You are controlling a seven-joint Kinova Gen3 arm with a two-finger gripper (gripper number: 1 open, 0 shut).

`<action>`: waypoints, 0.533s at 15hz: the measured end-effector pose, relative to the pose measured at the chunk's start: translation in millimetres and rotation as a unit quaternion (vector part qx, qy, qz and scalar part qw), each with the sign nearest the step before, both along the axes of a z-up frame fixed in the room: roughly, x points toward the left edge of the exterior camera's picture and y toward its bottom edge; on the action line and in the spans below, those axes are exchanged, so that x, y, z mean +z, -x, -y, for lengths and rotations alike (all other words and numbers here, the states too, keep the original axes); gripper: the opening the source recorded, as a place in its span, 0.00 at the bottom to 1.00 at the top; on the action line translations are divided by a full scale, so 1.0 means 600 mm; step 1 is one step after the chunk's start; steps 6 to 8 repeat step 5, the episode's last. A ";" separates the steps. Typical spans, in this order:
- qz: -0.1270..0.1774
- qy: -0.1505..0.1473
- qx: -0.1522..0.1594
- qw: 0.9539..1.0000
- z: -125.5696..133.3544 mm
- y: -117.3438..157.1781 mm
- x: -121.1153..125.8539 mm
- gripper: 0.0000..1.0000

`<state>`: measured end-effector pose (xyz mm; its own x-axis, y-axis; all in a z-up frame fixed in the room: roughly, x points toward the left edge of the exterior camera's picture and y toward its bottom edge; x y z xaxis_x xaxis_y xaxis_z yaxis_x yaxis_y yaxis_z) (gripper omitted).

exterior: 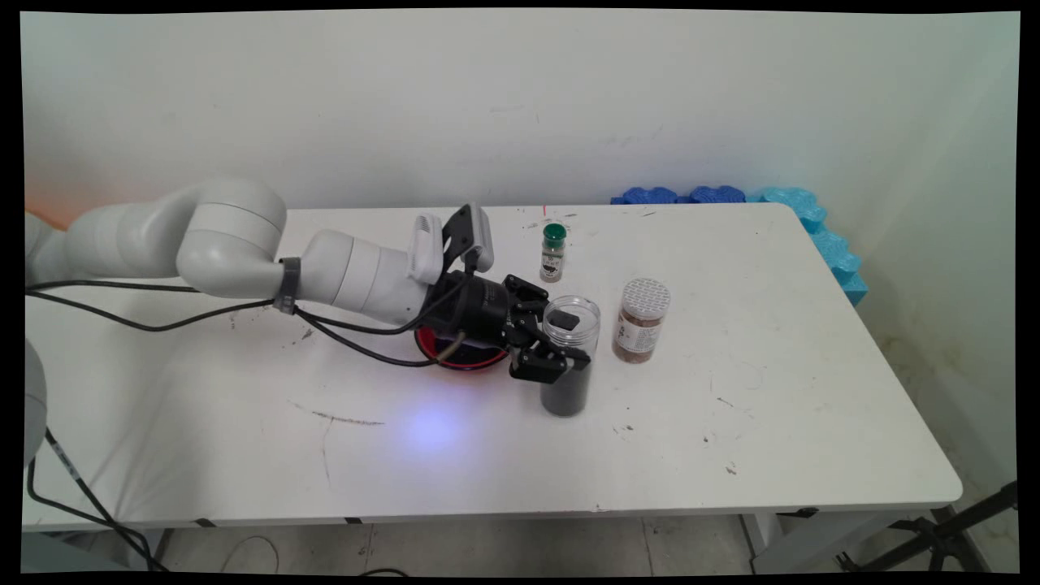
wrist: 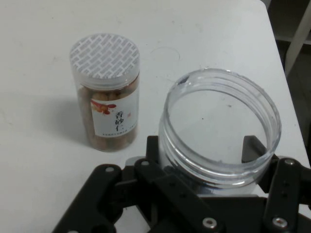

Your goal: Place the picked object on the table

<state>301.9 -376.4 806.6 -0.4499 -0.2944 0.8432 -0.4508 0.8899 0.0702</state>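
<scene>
In the main view, the black gripper (exterior: 559,343) is seen closed around an open clear jar (exterior: 568,356), gripped just below its rim; the jar stands upright on the white table (exterior: 812,422), about midway between the near and far edges, and its lower part is filled with dark contents. A red bowl (exterior: 460,355) is partly hidden under the gripper's wrist, just beside the jar. A lidded jar of brown contents (exterior: 641,320) is placed near the clear jar, towards the table's right edge. A small green-capped bottle (exterior: 552,253) is set closer to the far edge. Blue foam pieces (exterior: 800,213) are lined along the far right corner.

In the hand view, the clear jar (wrist: 219,131) is held between the fingers (wrist: 253,148), which press on its wall from both sides. The gripper (wrist: 206,160) is narrowed to the jar's width. The lidded jar of brown contents (wrist: 108,92) is seen apart from it, upright, with a white patterned lid and a printed label.
</scene>
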 end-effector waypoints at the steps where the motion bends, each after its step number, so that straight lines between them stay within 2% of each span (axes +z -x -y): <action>1: 0.000 0.000 0.000 1.000 0.000 0.001 -0.002 0.00; 2: 0.000 0.000 0.000 1.000 0.001 0.001 -0.002 0.00; 3: 0.000 0.000 0.000 1.000 0.001 0.002 -0.004 1.00; 8: -0.001 0.000 0.000 1.000 0.001 0.002 -0.006 1.00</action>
